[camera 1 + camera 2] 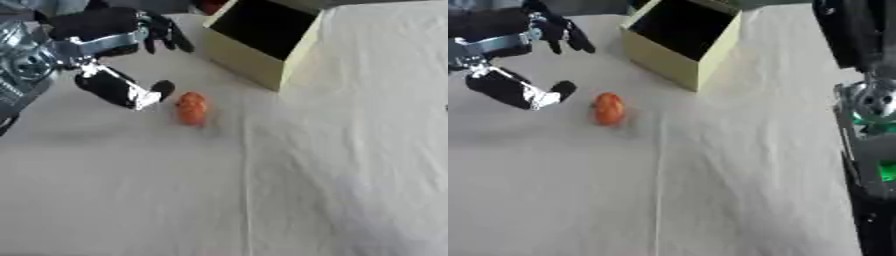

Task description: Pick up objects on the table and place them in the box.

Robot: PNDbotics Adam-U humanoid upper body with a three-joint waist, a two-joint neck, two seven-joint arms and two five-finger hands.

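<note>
A small orange, oval object lies on the white cloth-covered table, left of centre. My left hand hovers just to its left and slightly behind, open, with the thumb pointing toward the orange object and the fingers spread behind; nothing is between them. A yellow cardboard box with a dark open inside stands at the back, right of the hand. My right arm shows, along the right edge of the right eye view; its hand is partly out of sight.
The cloth has a seam running from the box toward the front. Wide bare cloth stretches across the front and right of the table.
</note>
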